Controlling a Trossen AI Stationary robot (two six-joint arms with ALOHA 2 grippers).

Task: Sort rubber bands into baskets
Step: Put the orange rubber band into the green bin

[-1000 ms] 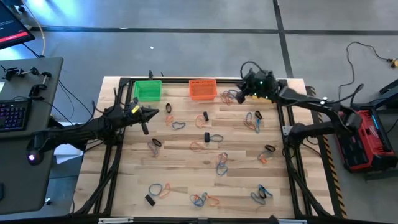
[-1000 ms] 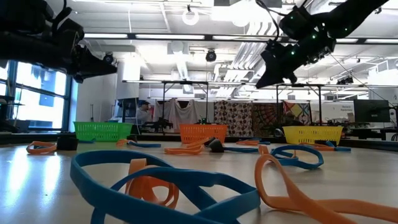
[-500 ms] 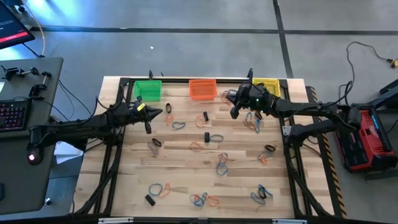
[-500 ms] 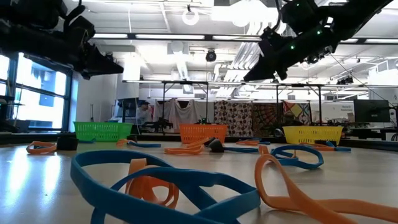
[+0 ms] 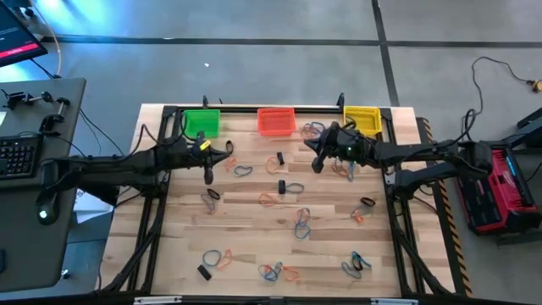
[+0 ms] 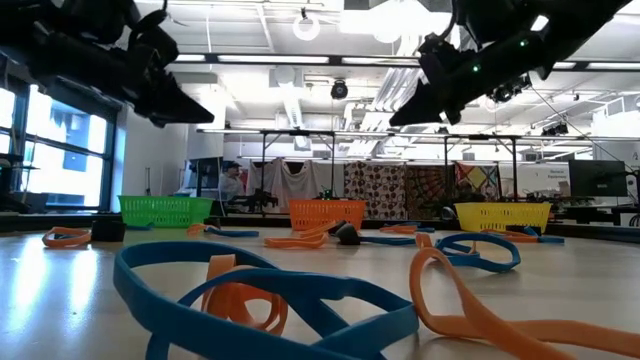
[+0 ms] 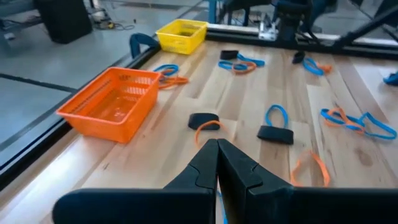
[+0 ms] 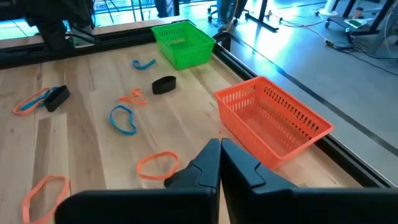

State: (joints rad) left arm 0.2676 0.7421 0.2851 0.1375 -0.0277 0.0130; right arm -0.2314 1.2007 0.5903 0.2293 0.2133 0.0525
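Observation:
Three mesh baskets stand along the table's far edge: green (image 5: pixel 201 123), red-orange (image 5: pixel 275 121) and yellow (image 5: pixel 362 119). Many rubber bands (image 5: pixel 295 222), orange, blue and black, lie scattered flat on the wooden table. My left gripper (image 5: pixel 229 151) hovers shut above the table, near the green basket and on its right. My right gripper (image 5: pixel 314 163) hovers shut on the near side of the gap between the red-orange and yellow baskets. Both wrist views show shut, empty fingers (image 7: pixel 217 143) (image 8: pixel 220 144) above the boards.
A black frame rail (image 5: pixel 254 108) runs round the table behind the baskets and down both sides. A desk with a keyboard (image 5: pixel 17 157) stands left of the table and a red case (image 5: pixel 500 186) right of it. Bare boards lie between the band clusters.
My right gripper has swung away from the yellow basket at the far edge, toward the near edge and a little to the left, staying shut. My left gripper has reached out toward the table's right, also shut. The bands and baskets have not moved.

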